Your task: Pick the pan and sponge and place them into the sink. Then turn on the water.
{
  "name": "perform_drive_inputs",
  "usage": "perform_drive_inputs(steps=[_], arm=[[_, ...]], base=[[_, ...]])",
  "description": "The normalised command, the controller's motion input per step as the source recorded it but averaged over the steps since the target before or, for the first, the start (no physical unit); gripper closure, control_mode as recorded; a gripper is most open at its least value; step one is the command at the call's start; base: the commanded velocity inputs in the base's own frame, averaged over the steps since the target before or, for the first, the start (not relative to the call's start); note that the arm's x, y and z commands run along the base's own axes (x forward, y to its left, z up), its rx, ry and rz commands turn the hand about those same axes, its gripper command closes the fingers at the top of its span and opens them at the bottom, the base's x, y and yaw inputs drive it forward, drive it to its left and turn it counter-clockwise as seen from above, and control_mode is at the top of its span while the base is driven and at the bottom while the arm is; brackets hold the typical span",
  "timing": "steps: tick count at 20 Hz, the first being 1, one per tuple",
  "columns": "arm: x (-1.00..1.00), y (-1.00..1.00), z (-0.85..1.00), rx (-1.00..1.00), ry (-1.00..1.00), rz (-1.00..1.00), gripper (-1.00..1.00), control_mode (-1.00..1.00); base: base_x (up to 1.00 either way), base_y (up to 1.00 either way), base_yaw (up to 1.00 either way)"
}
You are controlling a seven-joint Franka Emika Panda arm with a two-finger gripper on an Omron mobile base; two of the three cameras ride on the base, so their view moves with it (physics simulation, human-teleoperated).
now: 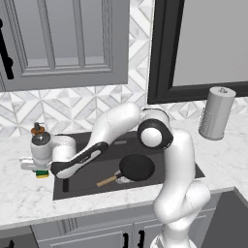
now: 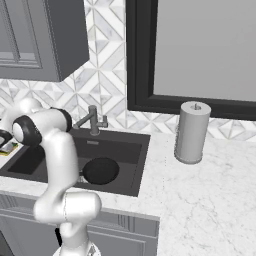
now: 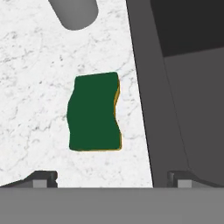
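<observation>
On the marble table (image 3: 39, 87), the sponge (image 3: 93, 113) lies just beside the sink (image 3: 183, 109) rim, at nine o'clock of it. The gripper (image 3: 111, 177) hovers above, jaws wide and empty. The pan (image 1: 136, 167) already sits in the basin. A descent skewed toward three o'clock could land one finger on the rim.

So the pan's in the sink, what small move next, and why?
Probably shift the gripper left, away from the sink, to centre it over the sponge. The pan already lies in the sink, while the sponge lies flat on the counter beside the sink's rim. In the hand view it sits left of midway between the open fingertips, seemingly below them, so centring comes before descending.
</observation>
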Motion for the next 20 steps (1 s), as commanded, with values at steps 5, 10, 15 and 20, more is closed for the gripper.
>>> perform_drive_inputs(steps=[5, 10, 15, 20], arm=[[0.09, 0.0, -0.07, 0.0, 0.0, 0.0, -1.0, -1.0], [0.09, -0.03, -0.06, 0.0, 0.0, 0.0, -1.0, -1.0], [0.24, -0.1, -0.05, 0.0, 0.0, 0.0, -1.0, -1.0], [0.32, -0.04, -0.05, 0.0, 0.0, 0.0, -1.0, -1.0]], base=[[0.0, 0.0, 0.0], [0.0, 0.0, 0.0], [0.0, 0.0, 0.0], [0.0, 0.0, 0.0]])
